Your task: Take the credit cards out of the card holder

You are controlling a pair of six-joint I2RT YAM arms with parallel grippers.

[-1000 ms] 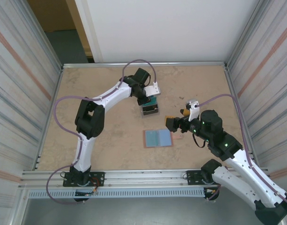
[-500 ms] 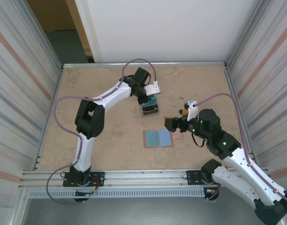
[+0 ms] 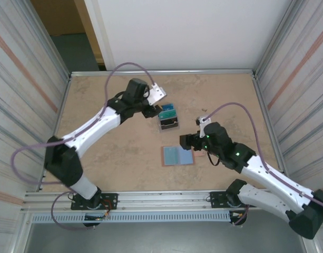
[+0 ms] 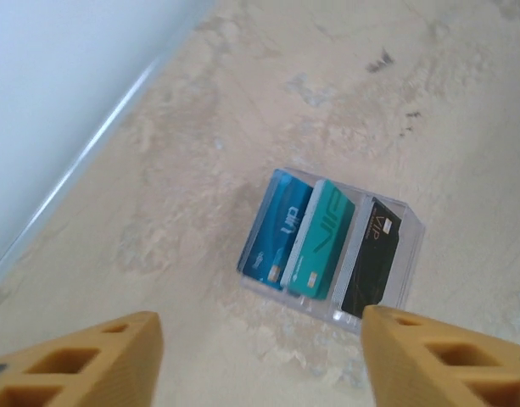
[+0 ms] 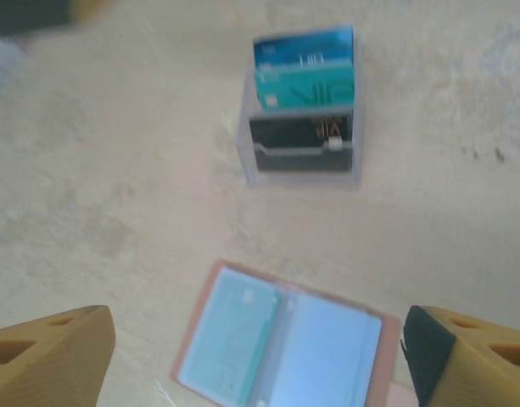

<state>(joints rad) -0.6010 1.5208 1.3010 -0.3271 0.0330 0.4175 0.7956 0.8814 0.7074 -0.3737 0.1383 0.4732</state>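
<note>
The card holder [image 3: 177, 155] lies open and flat on the table, salmon-pink outside and light blue inside. One pale teal credit card [image 5: 234, 352] sits in its left pocket [image 5: 285, 348]. My right gripper [image 3: 188, 141] hovers at the holder's right edge; its jaws [image 5: 260, 365] stand wide open over the holder with nothing between them. My left gripper [image 3: 152, 112] is just left of the card stand [image 3: 169, 119], open and empty [image 4: 260, 365]. The stand [image 4: 332, 254] holds a blue card [image 4: 276, 227], a teal card [image 4: 321, 242] and a black card [image 4: 371, 254].
The clear tiered stand [image 5: 302, 110] sits just beyond the open holder. A metal frame [image 3: 161, 71] borders the table, with corrugated walls on both sides. Bare tabletop [image 3: 108, 153] stretches to the left of the holder.
My left gripper has opened and drawn back to the left from the stand, leaving the cards in it. My right gripper has moved left toward the card holder.
</note>
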